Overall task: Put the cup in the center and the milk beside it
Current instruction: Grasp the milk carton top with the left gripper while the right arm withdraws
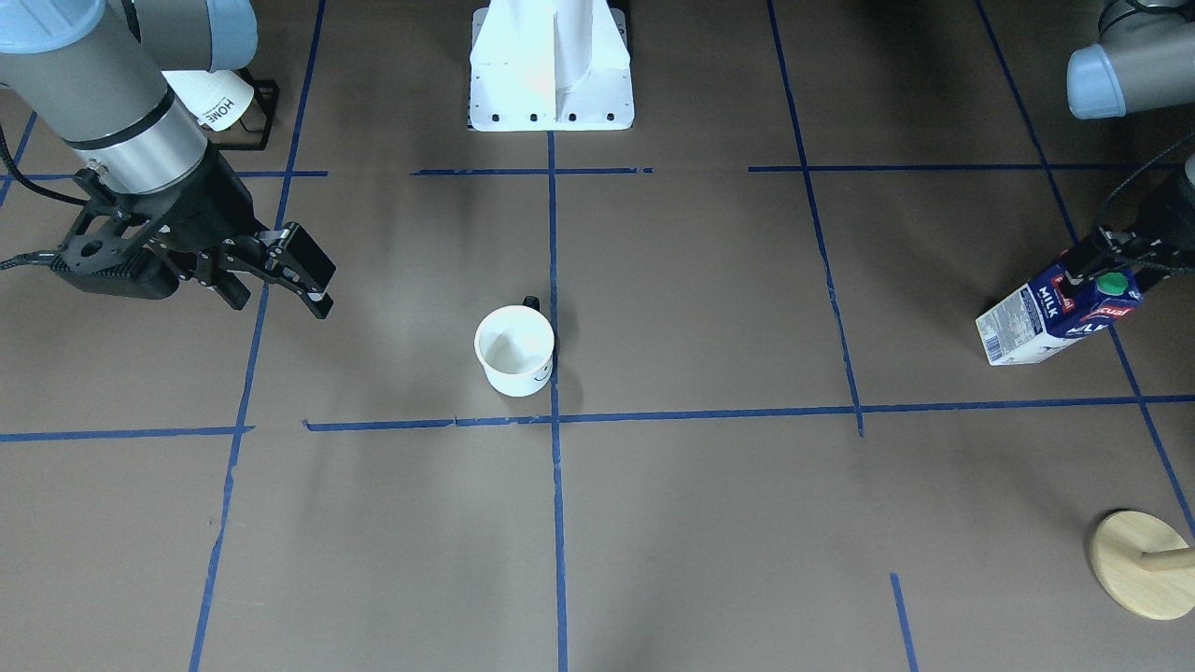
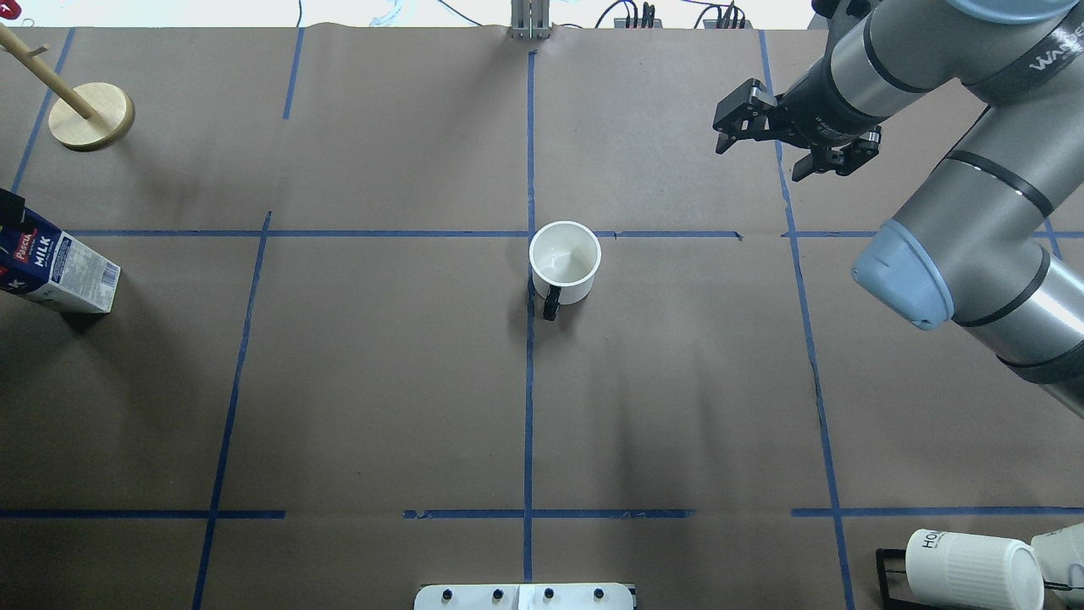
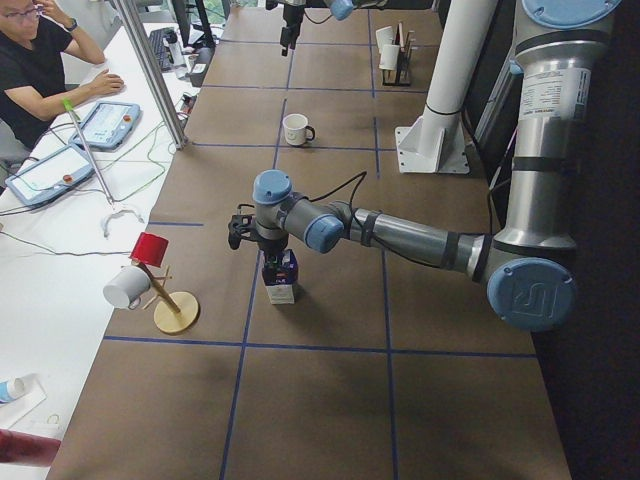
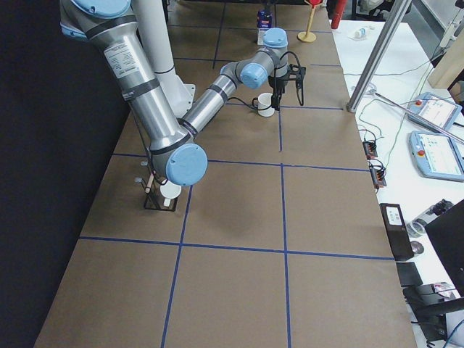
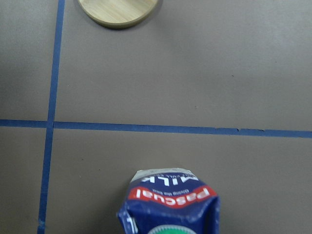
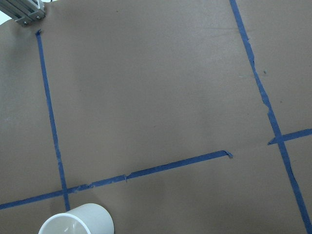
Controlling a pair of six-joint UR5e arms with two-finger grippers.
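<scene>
The white cup (image 1: 514,350) stands upright with its black handle toward the robot, just beside the centre tape crossing (image 2: 529,234). It also shows in the overhead view (image 2: 565,261) and at the bottom of the right wrist view (image 6: 78,222). My right gripper (image 1: 280,303) is open and empty, hovering well to the cup's side (image 2: 760,159). My left gripper (image 1: 1111,266) is open at the top of the blue and white milk carton (image 1: 1060,317) at the table's far left (image 2: 55,271). The carton's top fills the bottom of the left wrist view (image 5: 168,204). I cannot tell whether it touches the table.
A wooden mug stand (image 1: 1144,563) stands near the milk, with a red and a white cup hung on it (image 3: 175,312). A ribbed "HOME" mug lies in a black rack (image 2: 965,569) at the robot's right. The white robot base (image 1: 551,70) is at the middle rear.
</scene>
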